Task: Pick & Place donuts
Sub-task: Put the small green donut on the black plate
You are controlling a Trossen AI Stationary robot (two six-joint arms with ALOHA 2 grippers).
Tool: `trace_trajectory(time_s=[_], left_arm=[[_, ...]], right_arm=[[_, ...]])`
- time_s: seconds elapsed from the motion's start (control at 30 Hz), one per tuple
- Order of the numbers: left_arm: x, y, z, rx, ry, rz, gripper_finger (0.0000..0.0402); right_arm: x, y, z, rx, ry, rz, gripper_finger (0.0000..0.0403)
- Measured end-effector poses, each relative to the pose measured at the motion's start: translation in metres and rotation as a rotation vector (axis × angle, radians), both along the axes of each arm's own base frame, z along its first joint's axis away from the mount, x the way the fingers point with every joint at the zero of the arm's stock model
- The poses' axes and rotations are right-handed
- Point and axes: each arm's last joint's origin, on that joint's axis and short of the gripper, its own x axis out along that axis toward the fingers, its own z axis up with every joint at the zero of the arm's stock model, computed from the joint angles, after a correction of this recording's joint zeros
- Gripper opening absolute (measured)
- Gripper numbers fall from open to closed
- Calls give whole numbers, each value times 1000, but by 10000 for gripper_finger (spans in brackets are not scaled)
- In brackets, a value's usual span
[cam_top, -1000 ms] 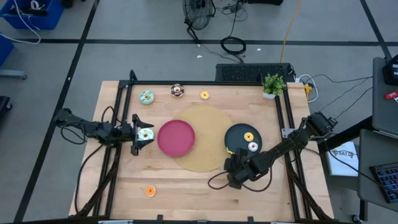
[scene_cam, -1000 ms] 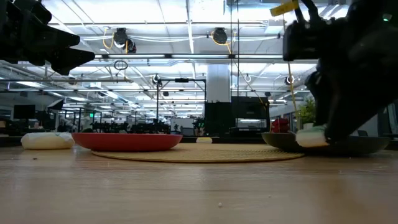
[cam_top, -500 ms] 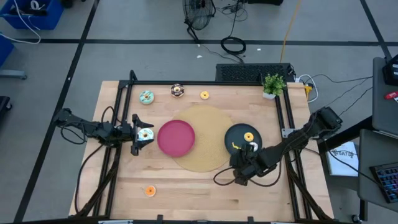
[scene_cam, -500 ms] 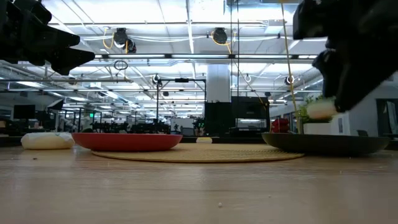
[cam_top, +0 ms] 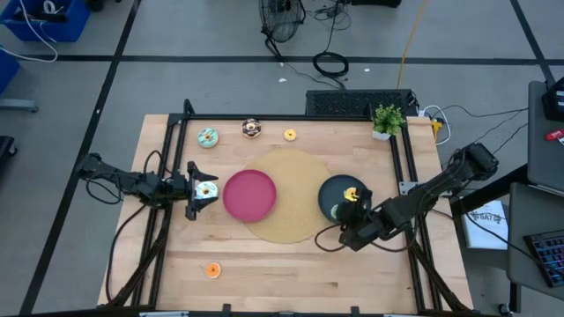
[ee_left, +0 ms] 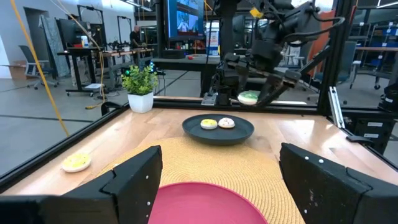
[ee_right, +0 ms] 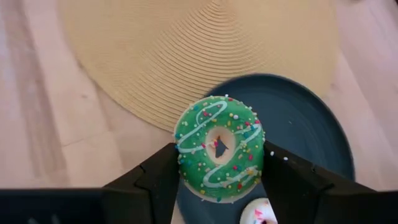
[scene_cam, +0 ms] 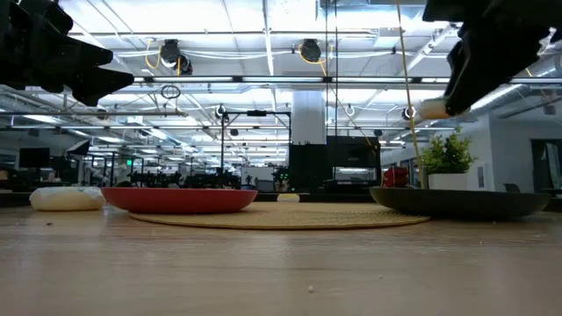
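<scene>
R gripper (ee_right: pixel 219 180) is clamped on a green donut (ee_right: pixel 219 148), jaws part-open to the donut's width, one finger pressing each side. It's held up in the air, w/ the black plate (ee_right: pixel 311 134) right below it. Two donuts already sit on that plate under the gripper: a yellow one (ee_left: pixel 208 124) and a white one (ee_left: pixel 226 122). Woven mat (ee_right: pixel 186 56) lies just beyond the plate, pink plate (cam_top: pixel 249 195) further off.

L gripper (ee_left: pixel 217 180) waits well apart, across the pink plate from the R one, jaws wide, nothing between them. A teal-iced donut (cam_top: pixel 206 190) shows right at its tips in the high view; can't tell if it touches.

Risks, as I judge it:
- Green donut is gripped by its sides only → could slip or tilt out if the arm swings fast.
- Release from this height → may bounce or roll off the plate, or land on the white donut and knock it.
- Plate is getting crowded; a drop near the rim could tip over the edge onto the mat.

Other donuts lie far from both grippers: three along the far edge (cam_top: pixel 251 129), an orange one (cam_top: pixel 212 270) near the front.
</scene>
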Motion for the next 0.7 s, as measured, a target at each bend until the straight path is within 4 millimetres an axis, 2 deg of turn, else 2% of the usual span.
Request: trace_trajectory(time_s=[0.2,0.37,0.53,0.7], left_arm=[[0,0,0,0,0,0,319],[0,0,0,0,0,0,319],[0,0,0,0,0,0,319],[0,0,0,0,0,0,319]], right_arm=[[-15,-15,-15,3,7,-88,196],[-19,-34,-22,11,8,-177,196],[-14,-57,-23,-9,32,-226,196],[0,-76,-23,45,9,-202,196]])
